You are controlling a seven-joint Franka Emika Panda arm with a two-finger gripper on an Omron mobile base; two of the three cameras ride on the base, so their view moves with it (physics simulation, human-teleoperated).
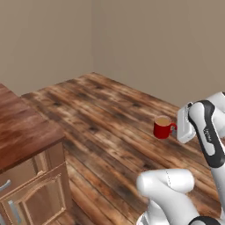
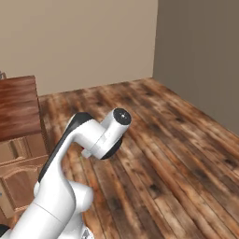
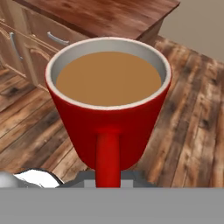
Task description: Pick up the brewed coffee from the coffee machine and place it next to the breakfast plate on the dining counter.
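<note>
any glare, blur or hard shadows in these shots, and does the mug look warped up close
Left base view: soft even light, no glare, red mug small but sharp. Hand view: mug looms, flaring wide at the rim, close-lens stretch. Right base view: floor evenly lit, no hard shadows.

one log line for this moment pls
stage: carrying | tool: shut on mug handle | mug: upright, full of coffee, held over wood floor | counter: to the left, cabinet doors below | not yet placed

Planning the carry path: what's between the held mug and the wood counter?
Bare plank floor separates the red mug from the counter in the left base view.
</note>
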